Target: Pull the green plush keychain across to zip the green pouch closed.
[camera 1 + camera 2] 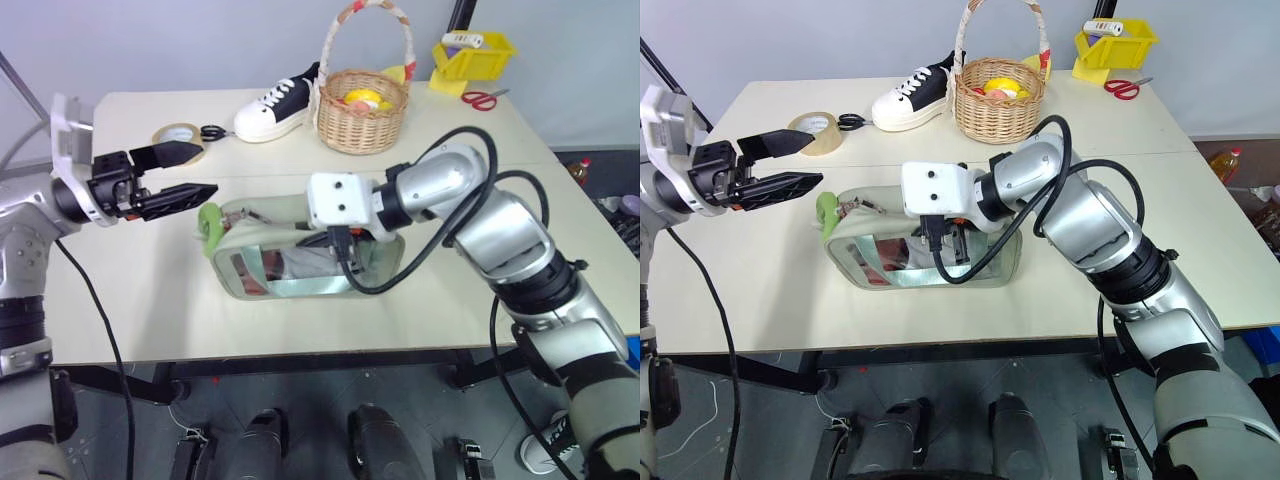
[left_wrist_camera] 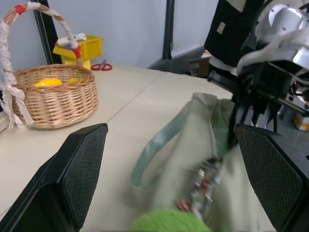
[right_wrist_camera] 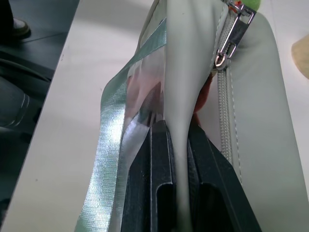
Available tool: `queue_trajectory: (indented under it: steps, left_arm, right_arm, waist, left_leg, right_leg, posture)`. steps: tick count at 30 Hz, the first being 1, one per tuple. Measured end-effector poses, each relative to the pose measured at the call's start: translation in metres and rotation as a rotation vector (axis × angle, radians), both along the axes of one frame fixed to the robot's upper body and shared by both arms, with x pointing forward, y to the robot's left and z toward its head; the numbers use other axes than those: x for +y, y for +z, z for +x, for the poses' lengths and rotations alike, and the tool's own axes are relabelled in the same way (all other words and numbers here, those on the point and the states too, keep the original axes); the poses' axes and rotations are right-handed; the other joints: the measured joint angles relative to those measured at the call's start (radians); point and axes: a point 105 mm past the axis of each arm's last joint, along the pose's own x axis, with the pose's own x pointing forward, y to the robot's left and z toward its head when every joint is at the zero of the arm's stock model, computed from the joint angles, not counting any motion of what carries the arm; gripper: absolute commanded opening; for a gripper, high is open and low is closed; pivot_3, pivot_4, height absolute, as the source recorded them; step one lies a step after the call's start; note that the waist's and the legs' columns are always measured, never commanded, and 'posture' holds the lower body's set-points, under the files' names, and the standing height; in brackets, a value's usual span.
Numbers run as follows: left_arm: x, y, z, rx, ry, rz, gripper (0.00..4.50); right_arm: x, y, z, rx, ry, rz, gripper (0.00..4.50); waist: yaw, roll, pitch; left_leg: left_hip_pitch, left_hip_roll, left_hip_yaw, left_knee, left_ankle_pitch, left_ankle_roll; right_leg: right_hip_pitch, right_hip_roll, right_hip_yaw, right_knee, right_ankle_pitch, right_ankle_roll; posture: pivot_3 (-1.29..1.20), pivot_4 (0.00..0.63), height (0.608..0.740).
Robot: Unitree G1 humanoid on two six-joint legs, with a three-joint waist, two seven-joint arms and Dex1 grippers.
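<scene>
We judged the green pouch (image 1: pixel 300 255), lying mid-tabletop (image 1: pixel 130 310), soft and light: thin fabric, slick clear window, liable to slide or buckle under a pull. The right end effector (image 3: pixel 177 159) was clamped narrow on a fold of its upper fabric beside the zipper, bracing it. The left end effector (image 1: pixel 185 172) hovered wide open just beside the green plush keychain (image 1: pixel 211 222) at the pouch's left end; squashy, best pinched across the ball. No legible writing or brands seen
</scene>
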Motion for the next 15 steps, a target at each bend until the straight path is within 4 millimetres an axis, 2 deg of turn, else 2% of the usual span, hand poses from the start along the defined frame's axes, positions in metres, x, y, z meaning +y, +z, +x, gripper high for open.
queue_trajectory:
  steps: [1,4,7,8,12,15]
  left_arm:
    - [0.0,0.0,0.0,0.001,-0.001,0.002,4.5]
    - [-0.001,-0.002,0.0,0.005,-0.007,0.01,4.5]
    - [-0.004,-0.005,0.0,0.017,-0.021,0.02,4.5]
    - [-0.004,-0.005,0.0,0.017,-0.023,0.021,4.5]
    - [-0.005,-0.004,0.0,0.018,-0.036,0.024,4.5]
    - [-0.003,-0.004,0.002,0.024,-0.03,0.023,4.5]
  right_arm:
    - [0.0,0.0,0.001,0.004,-0.015,0.003,1.16]
    - [-0.001,-0.003,0.004,0.023,-0.052,0.004,2.57]
    - [-0.003,-0.004,0.005,0.043,-0.077,0.007,4.26]
    - [-0.004,-0.004,0.005,0.051,-0.081,0.007,4.44]
    - [-0.023,0.007,0.009,0.066,-0.143,0.023,4.44]
    - [-0.041,0.035,0.007,0.071,-0.179,0.072,4.44]
  waist:
    - [0.0,0.0,0.0]
    - [0.001,0.0,0.0]
    - [0.002,0.0,0.0]
    - [0.002,0.0,0.0]
    - [0.005,0.0,0.0]
    - [0.008,0.0,0.0]
  left_leg:
    - [0.0,0.0,0.0,0.0,0.0,0.0]
    - [0.0,0.0,0.0,0.0,0.0,0.0]
    - [0.0,0.0,0.0,0.0,0.0,0.0]
    - [0.0,0.0,0.0,0.0,0.0,0.0]
    - [0.0,0.0,0.0,0.0,0.0,0.0]
    - [0.0,0.0,0.0,0.0,0.0,0.0]
  right_leg:
    - [0.0,0.0,0.0,0.0,0.0,0.0]
    - [0.0,0.0,0.0,0.0,0.0,0.0]
    - [0.0,0.0,0.0,0.0,0.0,0.0]
    - [0.0,0.0,0.0,0.0,0.0,0.0]
    - [0.001,-0.001,0.0,0.0,0.0,0.0]
    - [0.001,-0.001,0.0,0.0,0.0,0.0]
  posture:
    - [0.0,0.15,0.695]
    - [0.0,0.15,0.695]
    - [0.0,0.15,0.695]
    - [0.0,0.15,0.695]
    - [0.0,0.15,0.695]
    - [0.0,0.15,0.695]
